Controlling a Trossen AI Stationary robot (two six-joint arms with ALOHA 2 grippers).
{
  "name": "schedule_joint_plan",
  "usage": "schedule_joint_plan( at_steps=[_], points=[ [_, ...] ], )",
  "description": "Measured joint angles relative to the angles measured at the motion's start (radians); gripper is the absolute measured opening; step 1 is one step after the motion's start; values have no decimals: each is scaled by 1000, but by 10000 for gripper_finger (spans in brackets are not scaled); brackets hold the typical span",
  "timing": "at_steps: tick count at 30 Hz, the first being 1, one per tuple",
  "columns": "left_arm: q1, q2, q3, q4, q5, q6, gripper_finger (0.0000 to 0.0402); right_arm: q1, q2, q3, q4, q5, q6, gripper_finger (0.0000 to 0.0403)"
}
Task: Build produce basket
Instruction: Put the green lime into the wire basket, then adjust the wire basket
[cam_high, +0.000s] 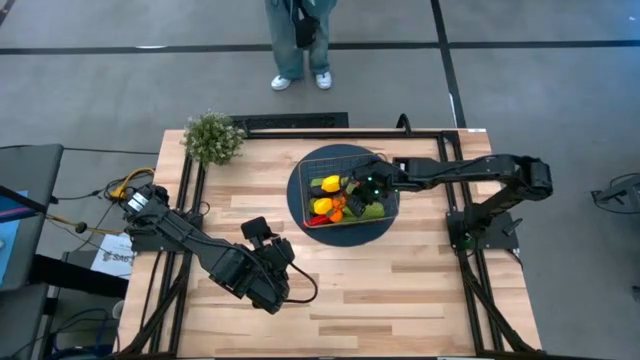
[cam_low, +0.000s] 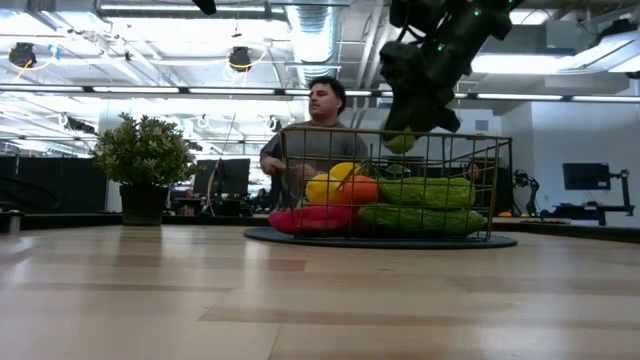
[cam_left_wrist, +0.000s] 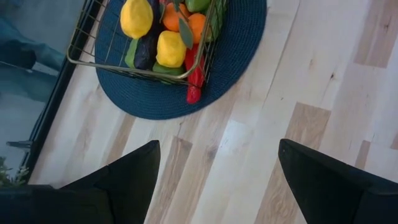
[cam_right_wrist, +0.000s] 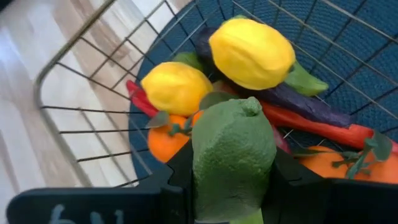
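Right wrist view: lime (cam_right_wrist: 233, 155) clamped in right hand (cam_right_wrist: 231, 177), seemingly above basket (cam_right_wrist: 93, 93)

Two dark jointed arms, the left arm (cam_high: 190, 243) trailing black cables.

Wire basket (cam_high: 308, 166) sits upright on the table, loaded with lemons (cam_right_wrist: 252, 53), oranges (cam_low: 358, 189), cucumbers (cam_low: 420, 218), a red pepper (cam_low: 312, 220), an eggplant (cam_right_wrist: 298, 99). One lime (cam_right_wrist: 233, 158) is held above it, clear of the pile.

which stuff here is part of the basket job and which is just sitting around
Job: basket; produce inside it; lime held in the right gripper above the basket.
Lying about: blue mat; leafy plant; left gripper, open, waiting over bare table.
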Motion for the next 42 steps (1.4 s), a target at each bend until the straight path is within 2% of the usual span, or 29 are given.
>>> schedule_joint_plan(
  at_steps=[11,14,21,23,26,36,39,42],
  points=[
    [0,0,0,-3,0,-11,313,-25,11,0,-14,-2,6,118],
    [0,0,0,-3,0,-14,313,-25,11,0,-18,-35,9,124],
    [0,0,0,-3,0,-16,313,-24,11,2,-26,-51,9,270],
    [0,0,0,-3,1,-24,313,-26,10,11,-43,-50,9,292],
    [0,0,0,-4,2,-29,313,-26,10,40,-82,-50,9,302],
    [0,0,0,-4,-2,-3,313,63,9,273,-340,-49,-18,270],
    [0,0,0,-4,-8,11,313,116,9,321,-449,-40,22,231],
    [0,0,0,-4,-10,24,313,200,9,337,-504,-28,74,160]
  ],
)
